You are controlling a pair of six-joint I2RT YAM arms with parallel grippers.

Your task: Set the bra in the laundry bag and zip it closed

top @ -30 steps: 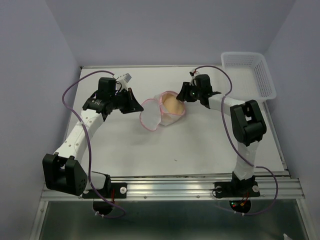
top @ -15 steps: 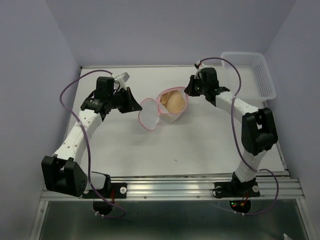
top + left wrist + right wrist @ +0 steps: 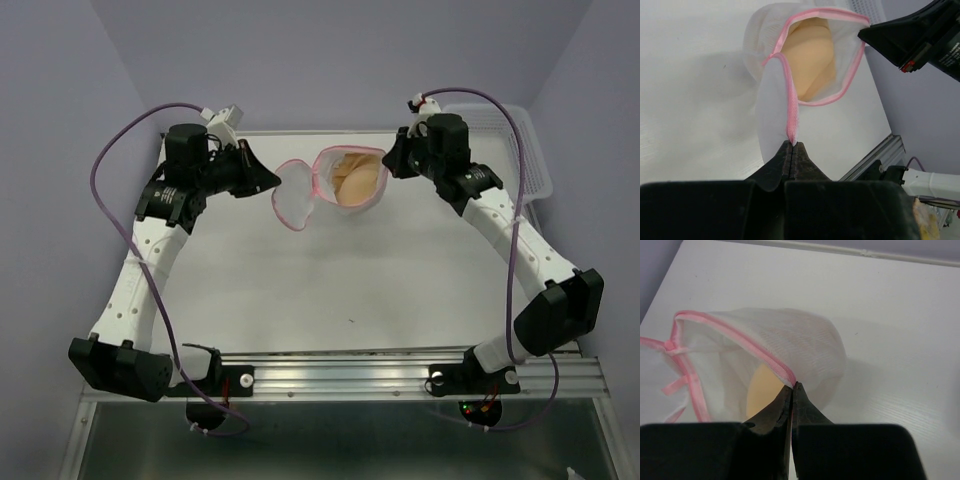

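The laundry bag (image 3: 352, 180), white mesh with a pink zipper rim, hangs lifted between both grippers above the far middle of the table. The beige bra (image 3: 352, 173) sits inside its open mouth, also showing in the left wrist view (image 3: 812, 55) and the right wrist view (image 3: 762, 387). My left gripper (image 3: 274, 180) is shut on the pink rim of the bag's flap (image 3: 790, 122). My right gripper (image 3: 388, 166) is shut on the pink rim at the bag's other side (image 3: 785, 374). The bag (image 3: 790, 345) is unzipped and gapes open.
A white lattice basket (image 3: 520, 150) stands at the far right corner, partly behind the right arm. The table's far edge meets the purple wall just behind the bag. A metal rail (image 3: 400, 375) runs along the near edge.
Both grippers have risen and moved toward the far edge, lifting the bag off the table. The bag's mouth now faces up with the bra inside.
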